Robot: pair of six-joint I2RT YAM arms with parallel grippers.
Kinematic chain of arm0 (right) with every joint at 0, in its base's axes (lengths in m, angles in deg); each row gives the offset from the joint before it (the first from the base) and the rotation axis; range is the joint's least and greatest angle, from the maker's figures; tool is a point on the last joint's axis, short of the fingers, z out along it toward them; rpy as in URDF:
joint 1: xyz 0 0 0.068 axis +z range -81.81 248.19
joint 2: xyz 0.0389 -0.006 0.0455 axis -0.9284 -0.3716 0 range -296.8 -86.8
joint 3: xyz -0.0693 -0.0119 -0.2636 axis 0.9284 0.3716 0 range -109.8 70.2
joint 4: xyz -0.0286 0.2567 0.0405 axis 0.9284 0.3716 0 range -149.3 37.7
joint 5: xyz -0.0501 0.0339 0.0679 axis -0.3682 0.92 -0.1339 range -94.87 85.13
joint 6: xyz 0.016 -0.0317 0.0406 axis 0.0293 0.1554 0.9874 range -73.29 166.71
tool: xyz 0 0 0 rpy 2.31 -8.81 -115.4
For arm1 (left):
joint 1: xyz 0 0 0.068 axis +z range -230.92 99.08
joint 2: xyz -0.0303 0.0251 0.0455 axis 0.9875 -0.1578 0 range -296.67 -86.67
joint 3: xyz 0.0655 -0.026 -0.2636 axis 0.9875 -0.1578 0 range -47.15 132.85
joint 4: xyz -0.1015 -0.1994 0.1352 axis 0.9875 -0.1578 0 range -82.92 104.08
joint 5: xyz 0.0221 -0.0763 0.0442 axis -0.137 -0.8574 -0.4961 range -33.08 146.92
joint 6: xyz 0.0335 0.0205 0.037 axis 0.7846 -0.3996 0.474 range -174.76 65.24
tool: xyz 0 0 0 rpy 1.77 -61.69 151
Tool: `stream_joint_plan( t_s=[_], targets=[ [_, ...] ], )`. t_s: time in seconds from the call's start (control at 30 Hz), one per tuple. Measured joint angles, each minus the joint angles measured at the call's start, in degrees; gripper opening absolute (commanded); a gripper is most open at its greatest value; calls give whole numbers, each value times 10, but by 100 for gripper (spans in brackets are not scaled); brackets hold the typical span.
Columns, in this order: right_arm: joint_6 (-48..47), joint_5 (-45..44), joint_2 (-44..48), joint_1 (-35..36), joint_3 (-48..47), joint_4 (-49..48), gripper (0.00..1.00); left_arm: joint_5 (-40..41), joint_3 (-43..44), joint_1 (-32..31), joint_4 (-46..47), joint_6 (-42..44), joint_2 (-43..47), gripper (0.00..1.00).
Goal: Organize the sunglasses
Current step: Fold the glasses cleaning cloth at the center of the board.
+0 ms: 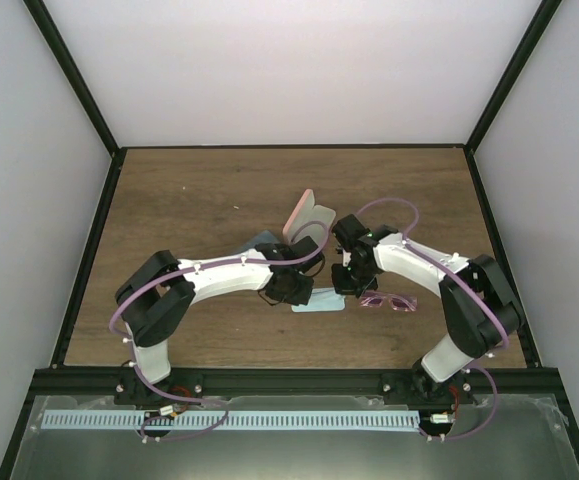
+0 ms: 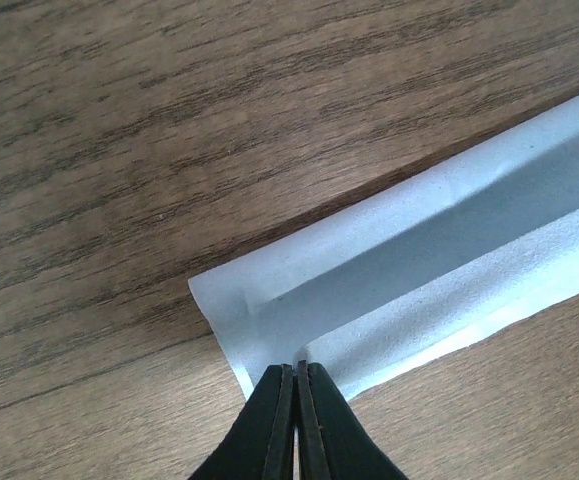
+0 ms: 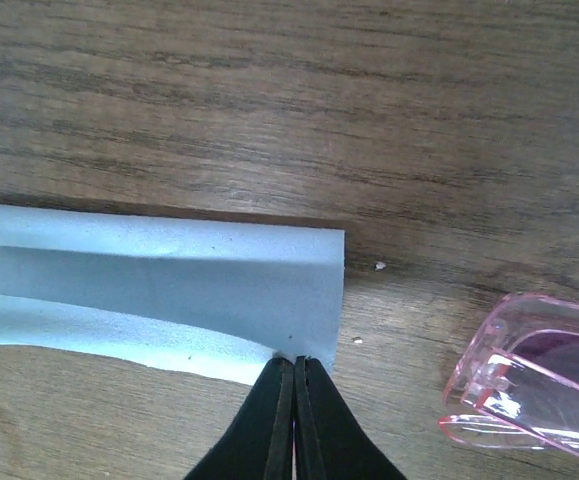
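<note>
**Top view.**
- Cloth, pale blue: lying near the middle of the worktop, where the left arm and right arm are bending inward to meet over it.
- Sunglasses, pink: lying on the wood just beside the cloth's right end, not being gripped.
- Pink case: standing open behind the arms, probably being left ready for the sunglasses.
- Worktop: brown wood grain, being enclosed by pale walls and a black frame.

**Left wrist view.**
- Left claw: being pressed together on the cloth's near edge, beside a corner. A lengthwise crease suggests the cloth is being folded.

**Right wrist view.**
- Right claw: being clamped on the cloth's other end, at a corner. Both ends are probably being gripped so the fold can be handled evenly.
- Sunglasses: lying near that corner, apart from it, with small crumbs between.
</note>
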State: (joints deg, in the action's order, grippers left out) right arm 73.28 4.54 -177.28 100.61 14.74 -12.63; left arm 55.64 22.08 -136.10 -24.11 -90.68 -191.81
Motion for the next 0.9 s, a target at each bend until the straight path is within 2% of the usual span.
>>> stream_joint_plan(
  t_s=[0.9],
  targets=[
    [0,7,3,0,12,-5,1,27,16,0,-9,-5,0,4]
  ],
)
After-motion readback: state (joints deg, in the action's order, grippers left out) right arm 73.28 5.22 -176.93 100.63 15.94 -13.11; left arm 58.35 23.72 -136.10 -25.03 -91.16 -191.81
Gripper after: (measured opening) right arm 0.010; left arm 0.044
